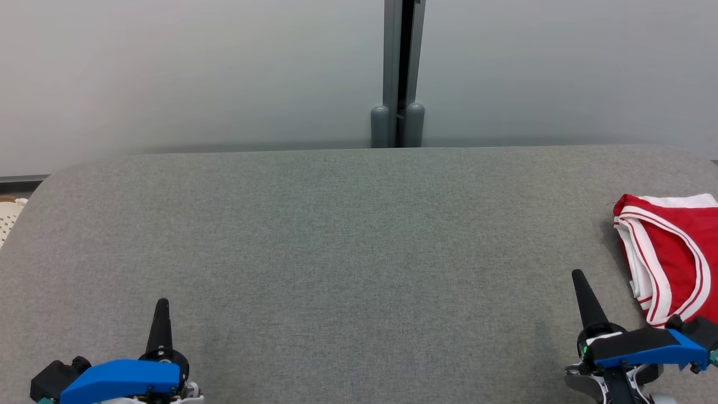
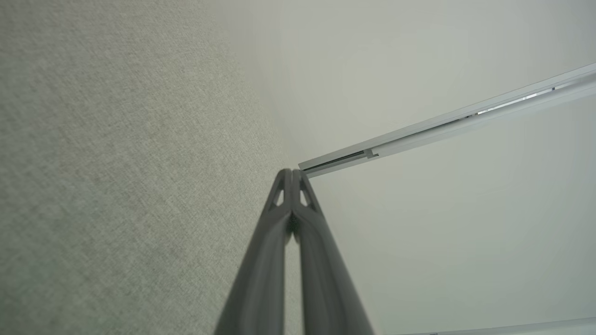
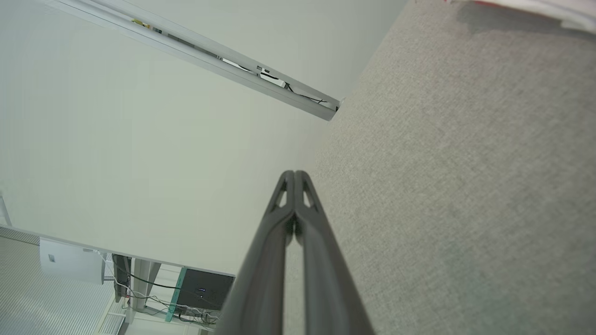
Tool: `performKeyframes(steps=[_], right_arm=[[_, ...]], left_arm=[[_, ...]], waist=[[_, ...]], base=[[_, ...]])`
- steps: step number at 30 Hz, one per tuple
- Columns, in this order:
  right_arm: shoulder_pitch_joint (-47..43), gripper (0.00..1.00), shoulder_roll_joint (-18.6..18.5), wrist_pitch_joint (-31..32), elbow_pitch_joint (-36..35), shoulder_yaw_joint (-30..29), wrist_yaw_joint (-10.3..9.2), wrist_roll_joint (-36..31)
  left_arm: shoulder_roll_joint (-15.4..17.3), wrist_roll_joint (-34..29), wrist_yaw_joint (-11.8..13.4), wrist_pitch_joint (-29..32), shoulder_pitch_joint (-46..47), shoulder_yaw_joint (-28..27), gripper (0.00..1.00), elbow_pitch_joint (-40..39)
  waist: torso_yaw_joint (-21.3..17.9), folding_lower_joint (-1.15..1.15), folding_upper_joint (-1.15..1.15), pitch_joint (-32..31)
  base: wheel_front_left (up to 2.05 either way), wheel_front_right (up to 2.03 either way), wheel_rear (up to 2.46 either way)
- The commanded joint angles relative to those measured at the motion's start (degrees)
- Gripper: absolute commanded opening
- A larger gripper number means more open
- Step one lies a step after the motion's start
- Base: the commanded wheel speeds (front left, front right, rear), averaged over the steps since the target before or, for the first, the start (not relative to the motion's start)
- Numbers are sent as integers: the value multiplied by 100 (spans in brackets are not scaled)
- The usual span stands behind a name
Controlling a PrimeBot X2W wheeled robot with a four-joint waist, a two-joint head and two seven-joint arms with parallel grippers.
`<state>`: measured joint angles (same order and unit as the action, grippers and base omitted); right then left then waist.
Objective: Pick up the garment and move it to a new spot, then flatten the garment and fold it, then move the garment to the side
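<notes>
The garment (image 1: 676, 252) is red with white trim and lies folded at the right edge of the grey table (image 1: 348, 241); a sliver of it (image 3: 535, 5) shows at the top of the right wrist view. My right gripper (image 1: 578, 276) is shut and empty, just left of the garment and apart from it. Its fingertips (image 3: 294, 174) meet above the grey surface. My left gripper (image 1: 162, 303) is shut with nothing in it near the table's front left. In the left wrist view that gripper (image 2: 292, 172) has its tips pressed together.
A pale frosted wall with a grey vertical post (image 1: 399, 73) runs behind the table. A white perforated object (image 1: 8, 219) peeks past the table's left edge. The wide middle of the grey table lies between my two grippers.
</notes>
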<state>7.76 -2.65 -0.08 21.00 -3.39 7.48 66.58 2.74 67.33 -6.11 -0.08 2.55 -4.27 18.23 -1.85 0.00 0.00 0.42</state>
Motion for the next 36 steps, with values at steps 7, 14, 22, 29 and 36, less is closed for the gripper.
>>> performKeyframes(steps=[7, 14, 22, 29, 36], right_arm=[[-55, 0, -26, 121, -179, -64, 2, 451], [-82, 0, -28, 221, -288, -119, 2, 866], [-104, 0, -30, 328, -384, -165, 2, 1254], [-122, 0, -31, 411, -471, -203, 2, 1571], [-137, 0, -33, 493, -542, -236, 2, 1870]], left_arm=[[18, 440, -59, 114, 192, -49, 0, -135], [18, 839, -79, 223, 225, -91, 0, -191], [19, 1212, -102, 326, 274, -131, 0, -249], [19, 1520, -120, 410, 297, -158, 0, -293], [19, 1816, -118, 491, 334, -183, 0, -334]], waist=[[23, 0, 0, -3], [49, 0, 0, -6], [76, 0, 0, -10], [99, 0, 0, -13], [122, 0, 0, -16]], base=[[0, 0, 0], [0, 0, 0], [0, 0, 0], [0, 0, 0], [0, 0, 0]])
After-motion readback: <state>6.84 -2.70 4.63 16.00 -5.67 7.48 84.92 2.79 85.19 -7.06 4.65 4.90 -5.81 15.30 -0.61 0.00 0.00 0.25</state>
